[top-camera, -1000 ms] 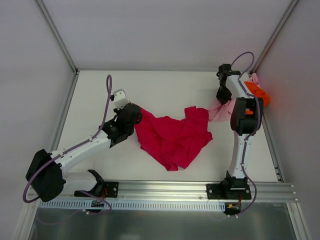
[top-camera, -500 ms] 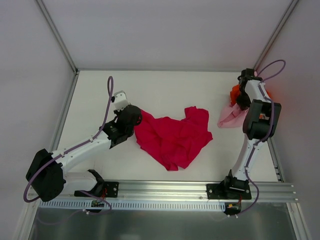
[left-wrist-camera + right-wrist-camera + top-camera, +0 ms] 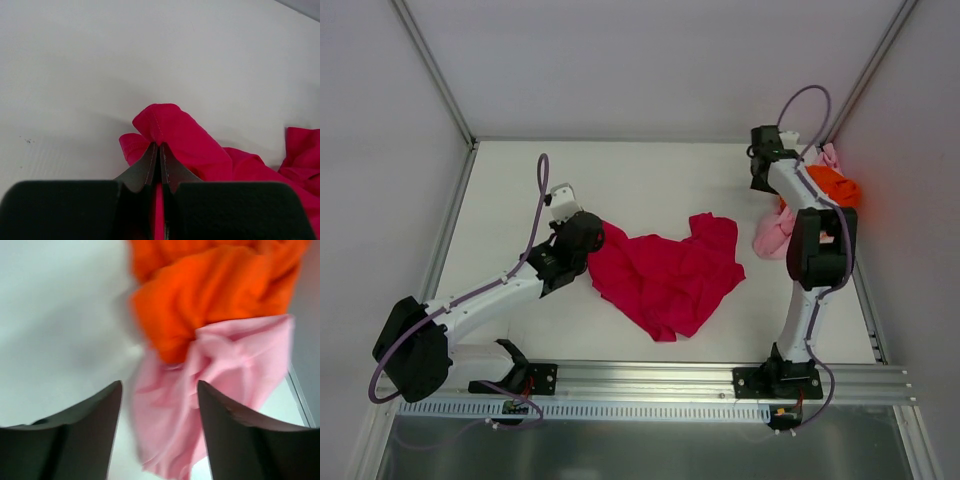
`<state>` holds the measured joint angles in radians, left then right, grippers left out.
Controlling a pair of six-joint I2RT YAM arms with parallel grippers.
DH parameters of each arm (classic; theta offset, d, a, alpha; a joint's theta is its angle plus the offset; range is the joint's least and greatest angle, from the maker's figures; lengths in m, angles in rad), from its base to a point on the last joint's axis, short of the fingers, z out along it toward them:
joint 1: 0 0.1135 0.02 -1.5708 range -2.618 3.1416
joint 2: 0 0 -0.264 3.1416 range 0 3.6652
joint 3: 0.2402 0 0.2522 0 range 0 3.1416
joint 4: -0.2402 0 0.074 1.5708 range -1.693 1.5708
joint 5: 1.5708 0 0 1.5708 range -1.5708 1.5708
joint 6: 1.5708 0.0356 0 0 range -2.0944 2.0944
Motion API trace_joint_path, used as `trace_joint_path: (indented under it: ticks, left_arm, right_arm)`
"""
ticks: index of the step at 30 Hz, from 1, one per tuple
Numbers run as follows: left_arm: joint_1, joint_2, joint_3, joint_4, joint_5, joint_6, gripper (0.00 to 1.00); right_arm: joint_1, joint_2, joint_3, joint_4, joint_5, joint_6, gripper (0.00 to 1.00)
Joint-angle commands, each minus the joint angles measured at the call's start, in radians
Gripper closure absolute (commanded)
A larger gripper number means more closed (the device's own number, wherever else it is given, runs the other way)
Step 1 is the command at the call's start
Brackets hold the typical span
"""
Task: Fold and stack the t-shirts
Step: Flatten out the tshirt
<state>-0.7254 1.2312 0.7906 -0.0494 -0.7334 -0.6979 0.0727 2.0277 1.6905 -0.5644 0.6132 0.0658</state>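
While the left claw [image 3: 159, 152] pinched a crimson t-shirt [image 3: 665, 275] fold that might slip, the right claw [image 3: 159, 405], wide and empty, risked snagging the pink t-shirt [image 3: 230, 360] with the orange t-shirt [image 3: 200, 300]

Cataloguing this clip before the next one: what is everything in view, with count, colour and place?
crimson t-shirt: one, crimson, crumpled mid-table
orange t-shirt: one, bright orange, bunched at the far right edge
pink t-shirt: one, pale pink, touching the orange one
table: one, white
rail: one, metal, along the near edge
left end effector: one, black, shut on the crimson t-shirt's left edge
right end effector: one, black, open, over the pink and orange heap
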Motion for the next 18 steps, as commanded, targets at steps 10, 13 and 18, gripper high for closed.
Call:
trace_joint_path:
  ticks: [10, 13, 18]
  left_arm:
    - [0.003, -0.01, 0.026, -0.032, -0.063, -0.037, 1.0]
    - [0.006, -0.056, -0.023, -0.035, -0.092, -0.092, 1.0]
    - [0.011, -0.099, -0.034, -0.073, -0.127, -0.117, 1.0]
  right_arm:
    - [0.398, -0.167, 0.041, -0.138, 0.22, -0.138, 0.26]
    - [0.406, -0.224, -0.021, -0.195, 0.185, -0.023, 0.27]
    - [0.409, -0.3, -0.217, -0.221, 0.131, 0.069, 0.29]
